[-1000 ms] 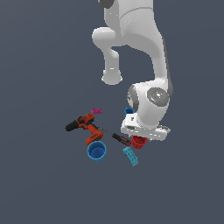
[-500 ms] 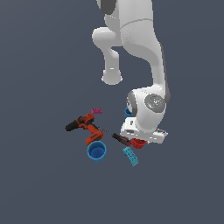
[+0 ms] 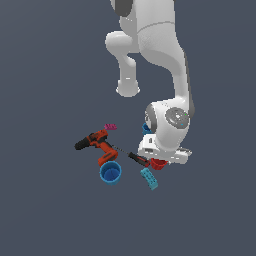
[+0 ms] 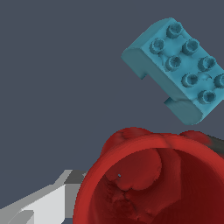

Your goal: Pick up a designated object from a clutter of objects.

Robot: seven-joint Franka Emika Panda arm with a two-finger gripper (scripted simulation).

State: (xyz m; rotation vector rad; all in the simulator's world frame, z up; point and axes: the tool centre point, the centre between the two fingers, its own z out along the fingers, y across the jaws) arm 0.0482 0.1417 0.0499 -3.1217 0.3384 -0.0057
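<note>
Filling the wrist view, the red cup [image 4: 153,183] sat under the gripper [image 3: 161,161], beside the teal brick [image 4: 177,70]. Whether the fingers were closed on it could not be told; lifting seemingly remained.

Red cup [image 3: 159,163]: plain, rimmed, mouth open toward the wrist camera, largely hidden under the arm in the exterior view. Teal brick [image 3: 149,178] lies just beside it. Red-black screwdriver [image 3: 136,158] reaches its other side. Orange-black drill [image 3: 100,146] and larger blue cup [image 3: 110,173] lie nearby; pink brick [image 3: 110,127] farther off.
</note>
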